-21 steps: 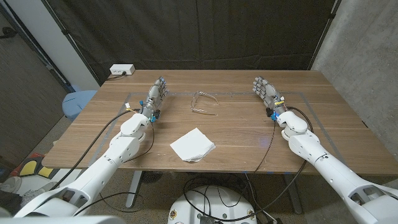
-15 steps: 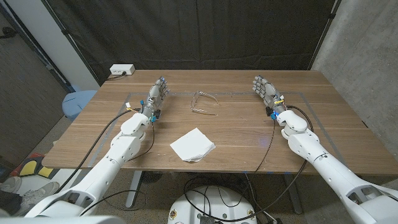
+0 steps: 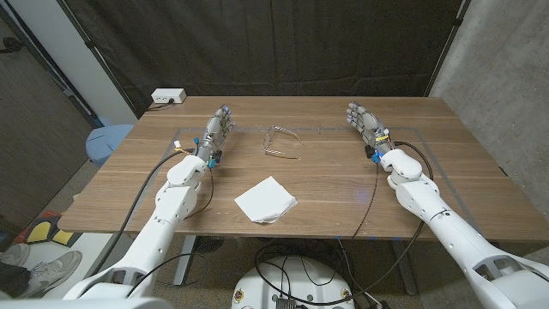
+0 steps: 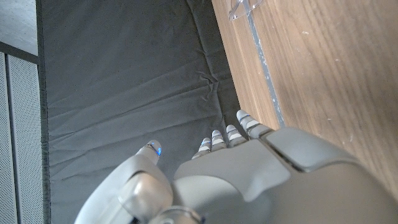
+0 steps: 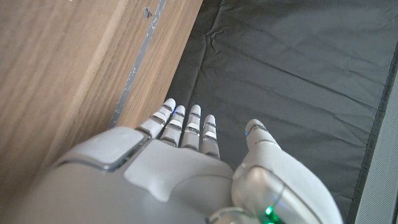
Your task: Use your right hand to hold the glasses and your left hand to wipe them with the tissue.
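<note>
Clear glasses (image 3: 281, 142) lie on the wooden table (image 3: 343, 184) at the far middle, between my two hands. A white folded tissue (image 3: 266, 200) lies nearer the front edge, ahead of the glasses. My left hand (image 3: 217, 131) stands open at the far left, fingers straight, a hand's width left of the glasses; a corner of the glasses (image 4: 244, 7) shows in the left wrist view beyond my left hand (image 4: 249, 174). My right hand (image 3: 364, 124) is open at the far right, holding nothing, and my right hand (image 5: 186, 162) points toward the dark curtain.
A white power box (image 3: 168, 96) sits at the table's far left corner. A blue stool (image 3: 107, 142) stands off the left side. A dark curtain (image 3: 283, 43) hangs behind the table. A person's shoe (image 3: 39, 266) shows on the floor at lower left.
Both hands and the glasses and tissue hold their places. The person's shoe at the lower left has moved further into the picture.
</note>
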`<state>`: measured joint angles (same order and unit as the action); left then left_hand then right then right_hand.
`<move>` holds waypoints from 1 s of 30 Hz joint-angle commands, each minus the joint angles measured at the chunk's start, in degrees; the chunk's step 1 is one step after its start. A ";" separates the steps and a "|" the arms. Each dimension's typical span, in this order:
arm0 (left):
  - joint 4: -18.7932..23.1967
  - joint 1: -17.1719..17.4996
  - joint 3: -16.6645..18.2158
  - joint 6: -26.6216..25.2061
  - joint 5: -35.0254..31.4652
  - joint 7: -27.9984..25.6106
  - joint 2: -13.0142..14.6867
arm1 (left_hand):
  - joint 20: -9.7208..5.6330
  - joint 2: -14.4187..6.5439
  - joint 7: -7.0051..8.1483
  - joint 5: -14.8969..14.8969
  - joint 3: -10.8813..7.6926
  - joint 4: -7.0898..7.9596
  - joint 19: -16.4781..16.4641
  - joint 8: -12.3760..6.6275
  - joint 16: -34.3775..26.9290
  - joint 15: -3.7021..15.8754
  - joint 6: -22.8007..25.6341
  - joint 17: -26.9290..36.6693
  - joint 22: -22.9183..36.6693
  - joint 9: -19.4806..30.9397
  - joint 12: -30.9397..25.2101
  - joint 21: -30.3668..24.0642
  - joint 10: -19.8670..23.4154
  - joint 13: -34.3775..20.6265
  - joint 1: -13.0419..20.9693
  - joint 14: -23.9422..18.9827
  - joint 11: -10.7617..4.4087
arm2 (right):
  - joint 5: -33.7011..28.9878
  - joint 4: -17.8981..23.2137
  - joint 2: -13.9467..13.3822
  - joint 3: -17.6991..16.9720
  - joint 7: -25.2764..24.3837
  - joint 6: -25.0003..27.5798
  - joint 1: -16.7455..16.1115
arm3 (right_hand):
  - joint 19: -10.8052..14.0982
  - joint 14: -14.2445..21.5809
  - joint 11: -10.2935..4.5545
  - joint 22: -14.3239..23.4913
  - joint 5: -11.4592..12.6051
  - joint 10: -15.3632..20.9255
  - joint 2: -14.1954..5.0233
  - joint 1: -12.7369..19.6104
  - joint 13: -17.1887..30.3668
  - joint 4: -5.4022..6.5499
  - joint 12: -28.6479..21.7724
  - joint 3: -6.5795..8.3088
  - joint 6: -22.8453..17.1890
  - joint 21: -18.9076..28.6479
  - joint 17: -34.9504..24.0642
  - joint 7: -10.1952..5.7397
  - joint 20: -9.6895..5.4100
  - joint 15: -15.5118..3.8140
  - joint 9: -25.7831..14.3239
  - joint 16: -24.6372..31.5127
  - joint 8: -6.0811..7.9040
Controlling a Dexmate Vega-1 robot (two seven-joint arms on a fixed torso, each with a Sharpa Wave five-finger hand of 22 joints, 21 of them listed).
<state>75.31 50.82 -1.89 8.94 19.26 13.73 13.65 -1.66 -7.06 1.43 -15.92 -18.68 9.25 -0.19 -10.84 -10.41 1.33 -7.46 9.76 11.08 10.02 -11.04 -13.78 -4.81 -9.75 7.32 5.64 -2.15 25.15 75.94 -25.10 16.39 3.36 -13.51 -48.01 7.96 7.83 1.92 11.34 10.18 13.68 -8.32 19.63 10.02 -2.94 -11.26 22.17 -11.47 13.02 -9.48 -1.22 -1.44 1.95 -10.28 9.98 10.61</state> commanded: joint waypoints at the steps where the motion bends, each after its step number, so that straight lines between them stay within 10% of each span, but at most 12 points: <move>1: 0.55 0.35 4.98 -1.87 -4.70 3.65 -4.14 | -0.12 -1.13 0.50 -0.30 -0.29 -0.12 -0.40 -0.28 -0.51 -0.46 0.32 0.18 0.13 0.26 -0.43 -0.41 0.64 -0.33 0.19 -1.01 0.37 | -6.01 -0.16 0.48 1.05 -0.81 0.28 1.45 | 0.44 0.47 -0.02 0.05 0.24 0.51 -0.15 0.72 0.19 -0.38 -0.23 0.04 -0.48 0.20 -0.18 -0.16 0.12 0.08 -0.11 0.35 0.26; 30: 7.26 3.47 6.48 -8.32 -8.87 8.14 -2.47 | 6.35 -0.83 4.01 1.05 -1.51 -2.10 -1.85 -0.75 -0.57 -2.86 4.35 0.20 0.15 0.31 -1.09 -0.74 5.51 -0.49 3.35 -5.40 0.59 | -17.73 5.26 -3.41 9.09 -2.42 3.59 5.73 | 0.84 1.27 -1.31 0.02 0.41 1.26 -0.90 1.96 0.19 -1.33 -0.43 0.61 -1.27 0.27 -0.20 -0.77 -0.25 -0.72 -0.14 0.43 0.48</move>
<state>80.37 53.20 4.34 2.67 11.63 20.55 10.45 3.92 -8.02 5.21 -15.01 -20.01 7.57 -2.03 -11.27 -11.01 -1.33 -3.67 9.74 11.07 10.00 -11.70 -14.21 0.13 -10.01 10.26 0.93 -1.55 11.58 78.71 -27.20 22.63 2.08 -11.73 -43.37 8.07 8.73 0.89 11.19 10.17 14.71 -9.07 20.99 10.01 -4.06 -11.46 22.46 -12.19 13.02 -9.47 -1.94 -1.55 1.66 -10.27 10.18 10.82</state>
